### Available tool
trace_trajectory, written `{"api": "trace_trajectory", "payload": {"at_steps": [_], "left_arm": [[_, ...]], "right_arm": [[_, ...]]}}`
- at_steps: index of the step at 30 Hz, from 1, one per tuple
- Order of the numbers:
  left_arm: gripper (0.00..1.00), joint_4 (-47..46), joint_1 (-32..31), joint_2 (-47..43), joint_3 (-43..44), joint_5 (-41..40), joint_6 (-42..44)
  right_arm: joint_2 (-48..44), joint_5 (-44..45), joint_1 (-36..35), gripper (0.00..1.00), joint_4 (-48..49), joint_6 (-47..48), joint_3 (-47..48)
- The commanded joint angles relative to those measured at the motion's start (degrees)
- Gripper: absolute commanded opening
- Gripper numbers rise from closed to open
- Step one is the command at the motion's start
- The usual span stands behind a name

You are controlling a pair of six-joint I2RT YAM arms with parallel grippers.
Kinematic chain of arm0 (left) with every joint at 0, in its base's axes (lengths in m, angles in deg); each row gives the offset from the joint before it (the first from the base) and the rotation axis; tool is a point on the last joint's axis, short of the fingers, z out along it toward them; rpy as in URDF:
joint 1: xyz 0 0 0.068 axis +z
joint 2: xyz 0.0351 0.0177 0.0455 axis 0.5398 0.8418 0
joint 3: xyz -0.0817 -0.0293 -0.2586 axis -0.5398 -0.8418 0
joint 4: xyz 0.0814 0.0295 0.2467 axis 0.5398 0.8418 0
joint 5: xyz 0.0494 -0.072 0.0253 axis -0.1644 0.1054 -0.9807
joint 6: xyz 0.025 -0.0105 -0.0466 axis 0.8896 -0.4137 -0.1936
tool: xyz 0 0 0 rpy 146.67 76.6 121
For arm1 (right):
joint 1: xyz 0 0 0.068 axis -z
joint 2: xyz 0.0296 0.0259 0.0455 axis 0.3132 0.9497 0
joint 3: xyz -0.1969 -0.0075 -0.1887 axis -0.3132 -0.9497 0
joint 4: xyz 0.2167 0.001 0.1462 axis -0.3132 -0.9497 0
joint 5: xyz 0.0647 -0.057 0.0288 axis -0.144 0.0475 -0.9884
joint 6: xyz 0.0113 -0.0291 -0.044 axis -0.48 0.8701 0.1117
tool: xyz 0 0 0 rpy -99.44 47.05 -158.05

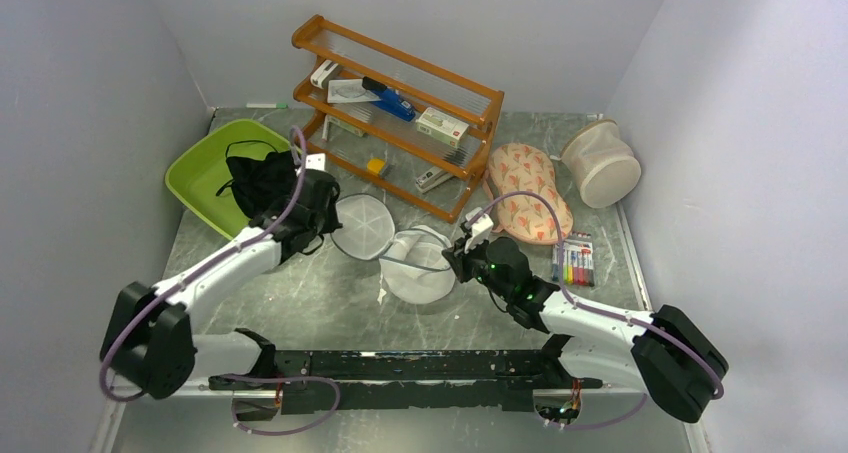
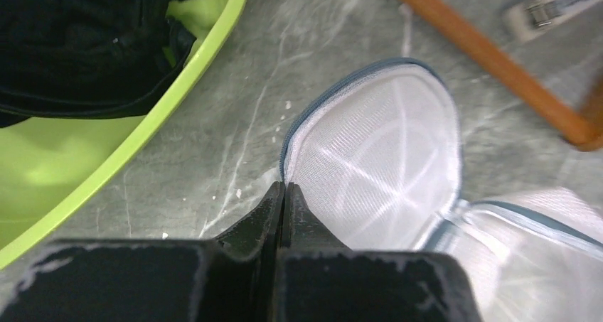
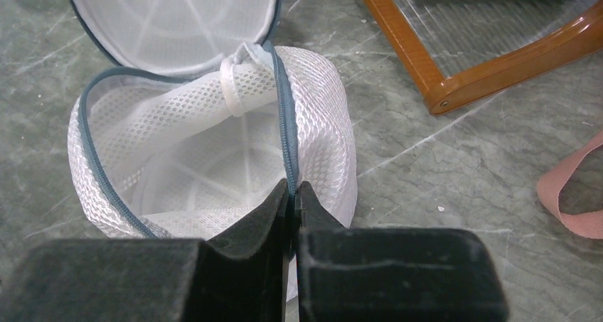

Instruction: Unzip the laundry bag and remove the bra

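A: Right, how does the laundry bag (image 3: 320, 130) handle?
B: Light, soft mesh that caves in if squeezed. I'd say the zip rim is the only firm hold. Right end effector (image 3: 291, 194) is clamped on that rim. Bag mouth gapes just ahead of it, unzipped, nothing dark inside.
A: Bra (image 2: 71, 45)?
B: Black and limp, and the straps look likely to snag. It lies in the green tub (image 2: 43, 173), ahead-left of the left end effector (image 2: 284, 190). Out of the bag, I judge.
A: Left pose?
B: Low over the desk (image 2: 235, 109), reaching forward. Fingers are pressed together, tips at the edge of the lid (image 2: 377, 151). Can't tell if they nip it.
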Motion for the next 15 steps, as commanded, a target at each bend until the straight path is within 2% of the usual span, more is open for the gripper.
{"api": "trace_trajectory", "payload": {"at_steps": [1, 3, 5, 9, 12, 15], "left_arm": [[0.07, 2.3, -0.3, -7.9, 2.2, 5.4, 3.1], [0.07, 3.0, -0.3, -11.3, 2.8, 7.0, 4.5], [0.07, 3.7, -0.3, -14.3, 3.9, 8.7, 6.7], [0.07, 6.0, -0.5, -17.4, 7.8, 13.6, 11.7], [0.07, 7.2, -0.5, -18.2, 10.4, 16.8, 13.1], [0.07, 6.9, -0.7, -18.5, 12.1, 20.9, 14.4]], "right_arm": [[0.5, 0.1, -0.3, 0.04, 1.3, -0.1, 1.3], [0.5, 0.0, -0.4, 0.05, 1.5, -0.1, 1.2], [0.5, 0.0, -0.4, 0.11, 1.6, -0.2, 1.1], [0.5, -0.3, -0.6, 0.29, 1.7, -0.3, 1.1], [0.3, -0.7, -0.6, 0.39, 1.9, -0.4, 1.1], [-0.7, -0.6, -0.6, 0.55, 1.8, -0.5, 0.8]]}}
